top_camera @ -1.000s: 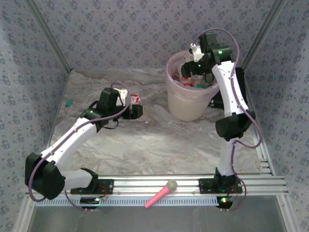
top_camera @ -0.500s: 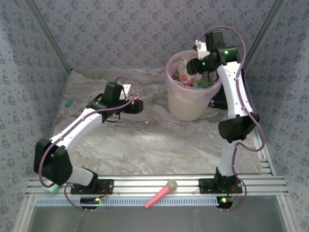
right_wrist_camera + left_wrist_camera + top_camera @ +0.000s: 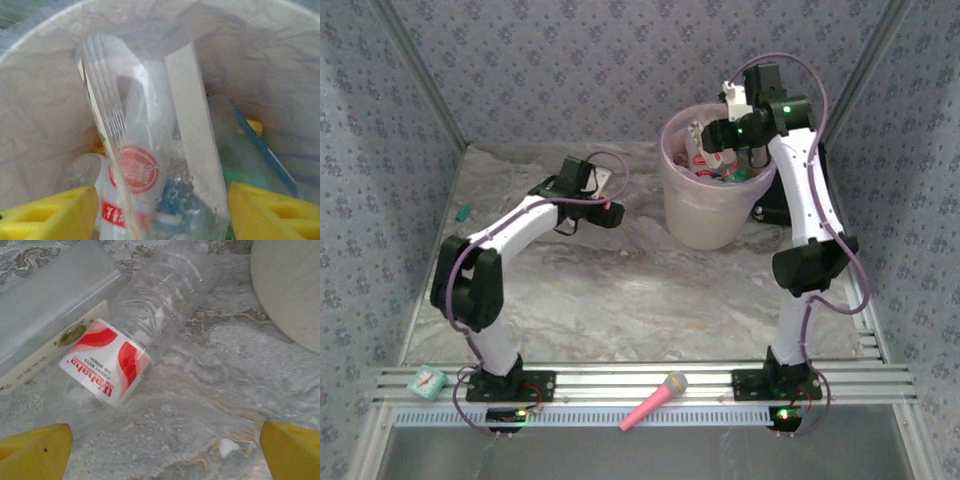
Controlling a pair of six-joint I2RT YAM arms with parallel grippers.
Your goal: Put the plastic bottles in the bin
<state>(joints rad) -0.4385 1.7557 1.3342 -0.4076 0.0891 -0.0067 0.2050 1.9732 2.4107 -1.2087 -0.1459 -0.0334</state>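
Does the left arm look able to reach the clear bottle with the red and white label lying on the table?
Probably yes. The left gripper is open, the bottle lies just ahead on the table, and nothing sits between. A clear plastic container alongside may crowd one finger.

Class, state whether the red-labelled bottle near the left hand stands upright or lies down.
Lying down: the bottle rests lengthwise on the table.

2 white arms (image 3: 515,222), black joints (image 3: 470,290), purple cables (image 3: 790,57) (green LEDs (image 3: 787,107)), yellow end effector fingers (image 3: 35,450).
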